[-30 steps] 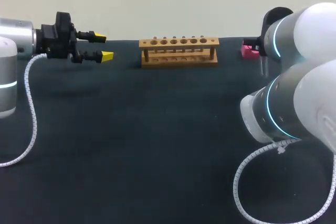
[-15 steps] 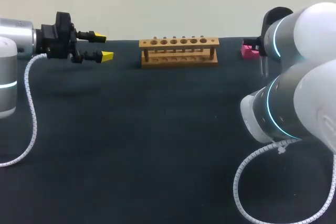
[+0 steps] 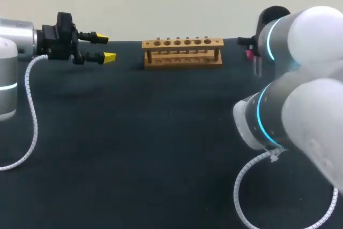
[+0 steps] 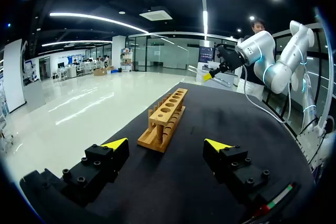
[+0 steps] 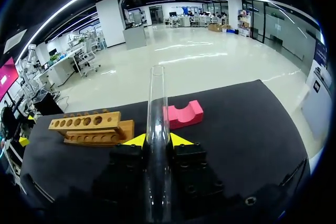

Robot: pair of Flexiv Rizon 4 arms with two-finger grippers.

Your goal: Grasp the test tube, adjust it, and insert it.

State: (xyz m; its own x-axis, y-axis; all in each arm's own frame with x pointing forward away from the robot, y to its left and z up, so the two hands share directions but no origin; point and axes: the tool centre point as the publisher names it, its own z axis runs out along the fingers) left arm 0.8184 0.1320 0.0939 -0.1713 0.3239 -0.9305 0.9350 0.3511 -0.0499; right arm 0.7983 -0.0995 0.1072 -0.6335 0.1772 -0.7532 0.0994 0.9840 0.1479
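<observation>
The left gripper (image 3: 105, 47) hangs over the far left of the dark table (image 3: 134, 132), fingers spread wide and empty. The wooden test tube rack (image 3: 182, 51) stands at the far middle. Right of it, the right gripper (image 5: 157, 141) pinches the glass test tube (image 5: 156, 98) between both fingers, near a pink block (image 5: 182, 115).
</observation>
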